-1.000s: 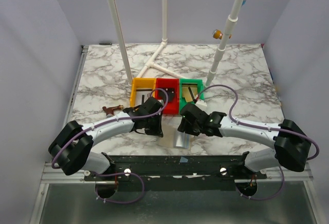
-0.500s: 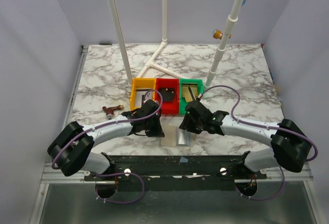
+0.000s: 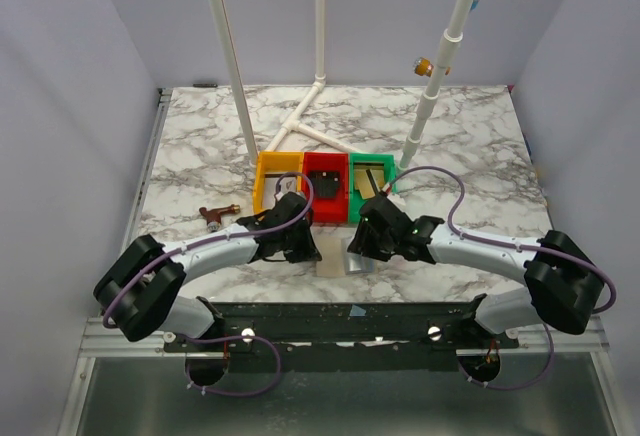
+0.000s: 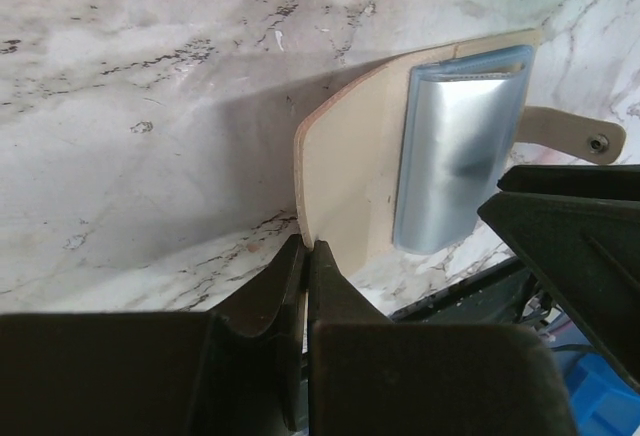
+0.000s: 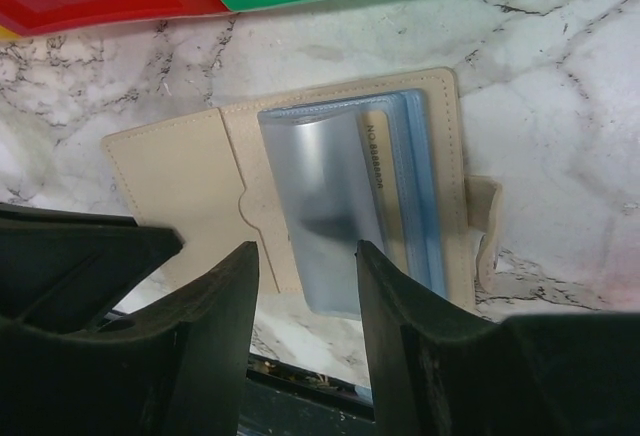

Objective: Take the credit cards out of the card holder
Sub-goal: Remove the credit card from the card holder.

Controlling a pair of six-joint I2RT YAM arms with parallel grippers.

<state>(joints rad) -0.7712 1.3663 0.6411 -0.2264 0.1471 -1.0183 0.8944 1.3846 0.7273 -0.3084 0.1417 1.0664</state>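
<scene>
The card holder lies open on the marble, just in front of the trays. In the left wrist view its tan flap and pale blue-silver sleeves show. My left gripper is shut on the edge of the tan flap; it also shows in the top view. My right gripper is open and hovers low over the sleeves, one finger on each side; it also shows in the top view. A card with printed numbers sits in the sleeves. A gold-tan card lies in the green tray.
Yellow, red and green trays stand in a row just beyond the holder; the red one holds a chunky black object. White pipes stand behind. A small brown tool lies at left. The table's near edge is close in front of the holder.
The card holder has slid a little away from the near edge toward the trays, drawn by my left gripper. My right gripper has stayed in place, over the sleeves.
</scene>
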